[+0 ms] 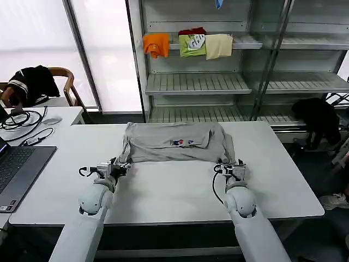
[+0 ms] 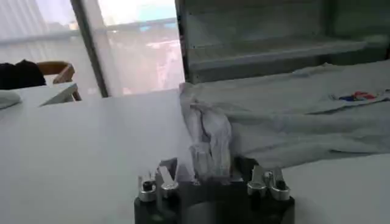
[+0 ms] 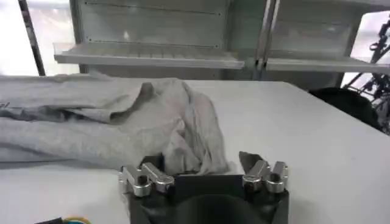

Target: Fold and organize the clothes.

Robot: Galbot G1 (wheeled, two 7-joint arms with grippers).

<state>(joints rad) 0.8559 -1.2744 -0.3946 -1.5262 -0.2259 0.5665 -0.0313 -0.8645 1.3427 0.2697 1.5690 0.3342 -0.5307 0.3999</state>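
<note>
A light grey shirt [image 1: 163, 144] with a small colourful chest print [image 1: 182, 142] lies partly folded across the far half of the white table [image 1: 174, 191]. My left gripper [image 1: 121, 165] sits at its near left corner. There a bunched strip of the shirt [image 2: 207, 137] runs down between the closed fingers of the left gripper [image 2: 206, 165]. My right gripper [image 1: 232, 166] is at the near right corner. Crumpled cloth of the shirt [image 3: 183, 131] lies at the closed fingers of the right gripper [image 3: 200, 161], and one dark fingertip [image 3: 247, 159] stands apart from the cloth.
A laptop [image 1: 16, 169], cables and a mouse [image 1: 52, 120] lie on the left desk, with a chair holding a black garment [image 1: 32, 82] behind. Shelves at the back carry orange [image 1: 156, 43], green [image 1: 192, 45] and cream [image 1: 219, 46] garments. Another black garment [image 1: 316, 117] is at the right.
</note>
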